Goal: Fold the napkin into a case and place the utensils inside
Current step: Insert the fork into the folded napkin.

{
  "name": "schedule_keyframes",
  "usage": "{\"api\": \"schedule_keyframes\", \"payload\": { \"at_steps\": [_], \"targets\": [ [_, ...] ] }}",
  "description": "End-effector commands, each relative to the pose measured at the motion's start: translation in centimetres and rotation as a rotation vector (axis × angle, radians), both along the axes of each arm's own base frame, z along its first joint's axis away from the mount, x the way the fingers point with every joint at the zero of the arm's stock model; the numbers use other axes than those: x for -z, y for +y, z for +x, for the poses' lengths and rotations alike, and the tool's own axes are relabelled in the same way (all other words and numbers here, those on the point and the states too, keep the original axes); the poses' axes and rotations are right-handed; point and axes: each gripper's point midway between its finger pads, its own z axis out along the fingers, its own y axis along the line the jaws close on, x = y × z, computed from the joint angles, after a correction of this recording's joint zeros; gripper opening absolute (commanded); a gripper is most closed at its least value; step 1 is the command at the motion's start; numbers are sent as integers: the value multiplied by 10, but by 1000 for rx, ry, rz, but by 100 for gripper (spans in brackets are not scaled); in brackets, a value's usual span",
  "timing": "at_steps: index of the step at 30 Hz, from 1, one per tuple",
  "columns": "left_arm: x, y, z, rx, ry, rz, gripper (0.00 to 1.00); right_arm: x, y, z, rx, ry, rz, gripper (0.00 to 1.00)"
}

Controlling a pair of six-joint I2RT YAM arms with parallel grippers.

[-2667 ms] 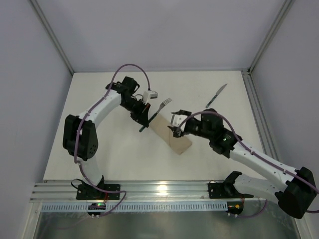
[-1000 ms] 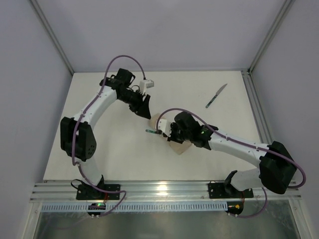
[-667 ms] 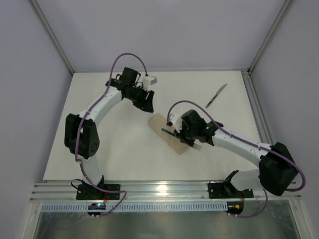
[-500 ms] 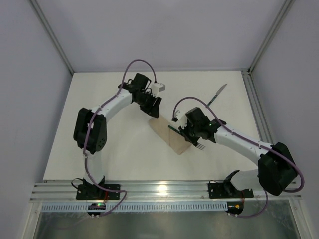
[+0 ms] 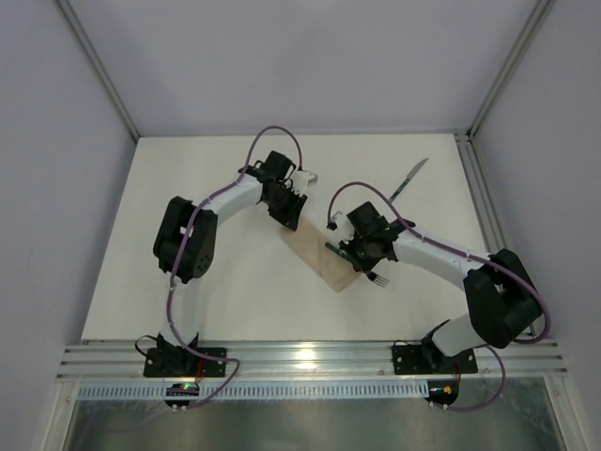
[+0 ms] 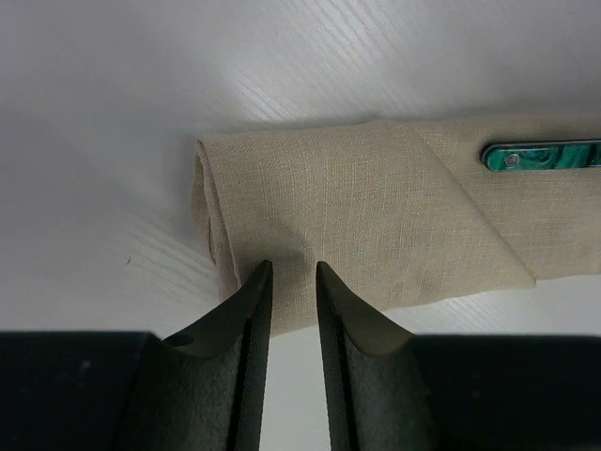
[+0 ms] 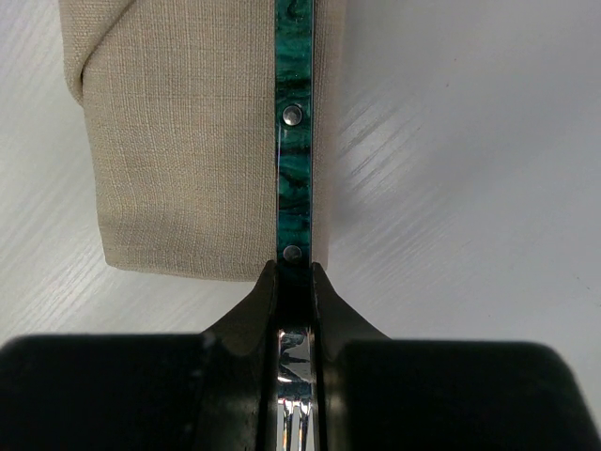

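The left end effector [image 6: 291, 268], its fingers narrowly apart and empty, sits at one end of the folded napkin [image 6: 357, 207] mid-worktop [image 5: 188, 282]. The right end effector [image 7: 294, 268] clamps the fork [image 7: 293, 169], whose green handle lies along the napkin's edge. The knife [image 5: 408, 180] lies well apart, far right.

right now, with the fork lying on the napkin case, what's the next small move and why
Probably slide the fork handle-first farther along the case with the right hand. That hand grips the fork's neck, and the teal handle lies on top of the cloth by one edge, not tucked in. The left hand sits at the case's far end, fingers slightly apart.
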Motion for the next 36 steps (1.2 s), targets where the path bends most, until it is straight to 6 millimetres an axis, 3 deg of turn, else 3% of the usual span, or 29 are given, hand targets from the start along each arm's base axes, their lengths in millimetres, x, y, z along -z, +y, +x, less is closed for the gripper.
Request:
{"api": "schedule_keyframes", "payload": {
  "at_steps": [1,7,17,22,29,31,36],
  "targets": [
    [6,-4,2,16,-29,14,26,-11,6,9,22,-29,18,4],
    [5,-3,1,23,-34,14,23,-2,15,17,-7,-1,20,4],
    [5,-3,-1,35,-35,3,18,-15,41,33,-46,-21,58,4],
    [3,-5,-2,38,-33,-8,18,-6,52,33,-63,11,54,4],
    [1,-5,-3,44,-36,-12,17,-9,66,47,-12,18,86,4],
    [1,-5,-3,44,-37,-12,17,-7,65,46,-2,41,72,4],
    [0,-5,-3,39,-39,-14,17,-5,37,20,78,92,-33,4]
  ]
}}
